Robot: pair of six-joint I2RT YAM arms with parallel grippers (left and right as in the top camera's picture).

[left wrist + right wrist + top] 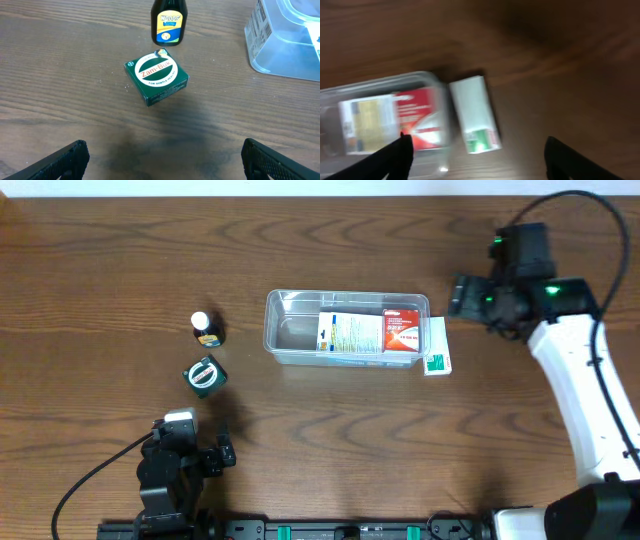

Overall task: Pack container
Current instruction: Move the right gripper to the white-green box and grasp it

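The clear plastic container [285,332] sits mid-table and holds a white and blue box [350,334] and a red and white box [401,331]. A white and green box [436,346] lies on the table just outside its right end. A dark bottle [207,328] and a green Zam-Buk box [205,375] stand left of it. My right gripper [458,293] is open and empty above the white and green box [474,113]. My left gripper [222,453] is open and empty, near the front edge, facing the green box [156,78] and bottle [169,22].
The container's corner [285,45] shows at the right of the left wrist view. The dark wood table [120,270] extends to the left and back. The right arm's white link [585,395] reaches along the right side.
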